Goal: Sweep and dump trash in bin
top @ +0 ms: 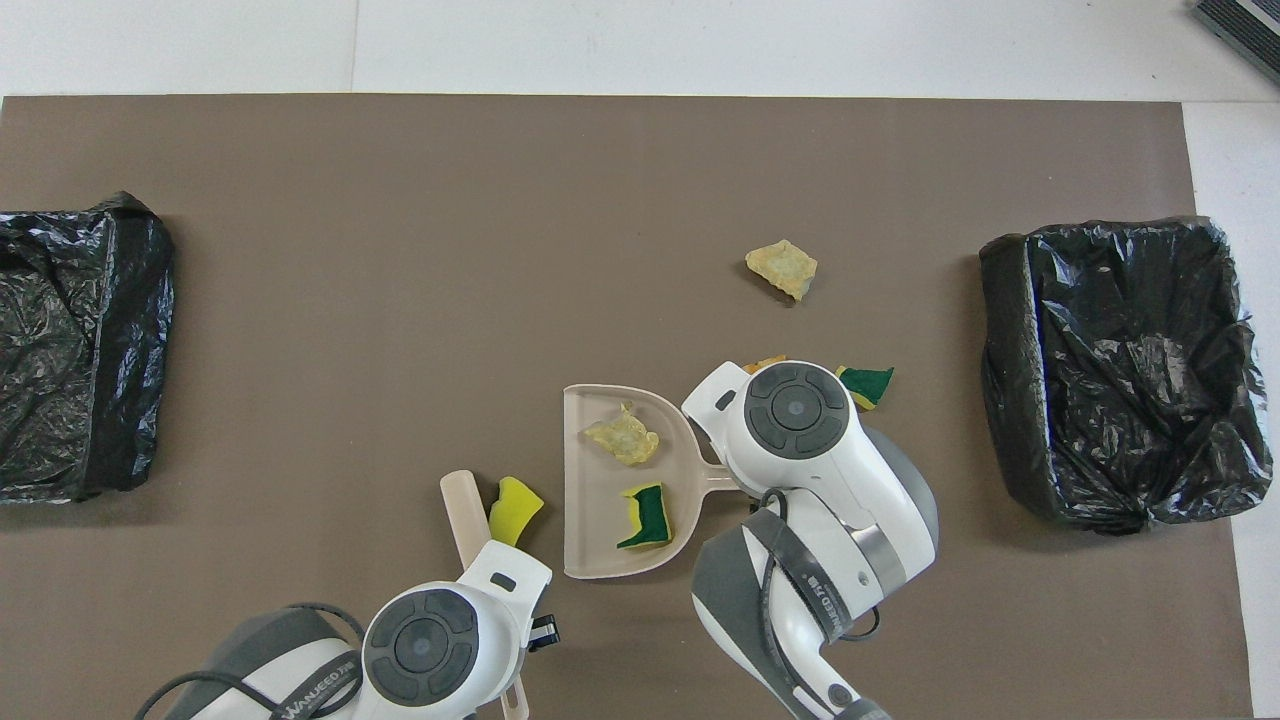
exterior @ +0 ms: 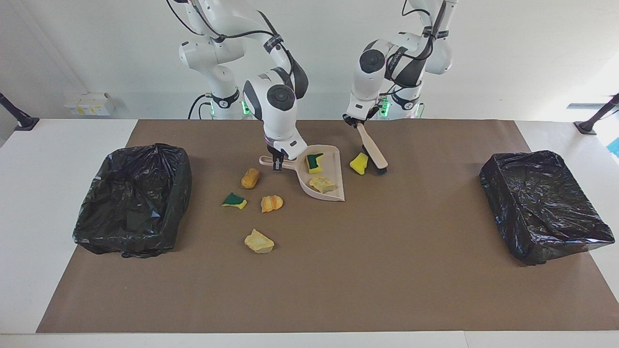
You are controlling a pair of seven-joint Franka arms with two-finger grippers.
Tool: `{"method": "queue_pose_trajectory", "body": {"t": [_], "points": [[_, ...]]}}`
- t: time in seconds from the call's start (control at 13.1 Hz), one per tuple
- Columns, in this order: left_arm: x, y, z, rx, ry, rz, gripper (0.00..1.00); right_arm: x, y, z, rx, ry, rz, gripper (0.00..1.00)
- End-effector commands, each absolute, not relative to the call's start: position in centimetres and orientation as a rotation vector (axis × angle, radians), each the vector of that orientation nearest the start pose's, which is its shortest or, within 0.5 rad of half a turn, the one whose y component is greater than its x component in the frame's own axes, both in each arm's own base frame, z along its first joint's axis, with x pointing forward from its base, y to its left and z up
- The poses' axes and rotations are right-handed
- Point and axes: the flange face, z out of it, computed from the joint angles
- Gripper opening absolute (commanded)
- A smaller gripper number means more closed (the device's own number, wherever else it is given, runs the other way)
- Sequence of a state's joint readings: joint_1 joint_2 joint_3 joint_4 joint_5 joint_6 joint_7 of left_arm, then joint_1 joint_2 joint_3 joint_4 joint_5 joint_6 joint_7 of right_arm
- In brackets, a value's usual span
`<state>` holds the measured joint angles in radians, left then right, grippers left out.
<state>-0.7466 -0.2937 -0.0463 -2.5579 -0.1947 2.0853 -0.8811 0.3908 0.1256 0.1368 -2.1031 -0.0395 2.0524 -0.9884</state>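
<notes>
step: The yellow scrap (exterior: 359,163) beside the brush head is to be swept into the dustpan (exterior: 333,164); the pan is best kept flat on the mat, its open lip turned toward the brush, and the stroke kept low and short so the light foam is not flicked over the rim.
bins: Two bins (exterior: 135,198) (exterior: 544,203) are lined with crinkled, glossy black bags, one well apart from the dustpan toward each end of the table.
dustpan: Beige, smooth, hard plastic with a raised rim; two scraps (exterior: 314,163) (exterior: 322,184) are carried in it.
brush: The brush (exterior: 373,152) is beige-handled and black-bristled, tilted, bristles down just beside the dustpan.
right gripper: The right gripper (exterior: 278,162) is closed on the dustpan handle.
left gripper: The left gripper (exterior: 356,121) is closed on the brush handle's top.
trash: Spongy, crumbly, irregular; four loose pieces (exterior: 250,178) (exterior: 234,200) (exterior: 271,203) (exterior: 259,241) are scattered near the dustpan, toward the right arm's end.
</notes>
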Motion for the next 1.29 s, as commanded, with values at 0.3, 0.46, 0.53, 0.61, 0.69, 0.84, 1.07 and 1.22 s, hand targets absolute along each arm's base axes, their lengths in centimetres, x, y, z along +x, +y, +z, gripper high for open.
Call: {"method": "queue_pose_trajectory", "body": {"t": [0.3,0.46,0.53,0.61,0.69,0.84,1.07,1.22], "points": [[28.8,-34.0,36.5,-3.261,0.084,0.226,0.00,46.8,26.3,35.2,-2.228,-2.154,0.259,0.00],[29.8,-32.0,35.9,-3.204,0.031,0.306,0.00,47.6,25.4,36.2,-2.249,-2.117,0.261,0.00],[30.9,-30.8,35.7,-3.197,-0.030,0.319,0.00,47.9,24.9,36.7,-2.256,-2.099,0.283,0.00],[31.8,-29.8,35.6,-3.195,-0.076,0.319,0.00,48.1,24.4,37.0,-2.262,-2.074,0.289,0.00],[32.6,-29.0,35.4,-3.189,-0.108,0.312,0.00,48.6,23.2,37.4,-2.277,-2.034,0.276,0.00],[34.4,-27.4,36.2,-3.180,-0.158,0.289,0.00,48.8,22.5,37.7,-2.273,-2.017,0.272,0.00],[34.6,-28.0,38.1,-3.145,-0.121,0.259,0.00,49.0,21.9,38.0,-2.279,-2.007,0.270,0.00],[32.9,-29.5,38.5,-3.144,-0.096,0.225,0.00,49.4,20.4,39.5,-2.298,-1.985,0.267,0.00]]}}
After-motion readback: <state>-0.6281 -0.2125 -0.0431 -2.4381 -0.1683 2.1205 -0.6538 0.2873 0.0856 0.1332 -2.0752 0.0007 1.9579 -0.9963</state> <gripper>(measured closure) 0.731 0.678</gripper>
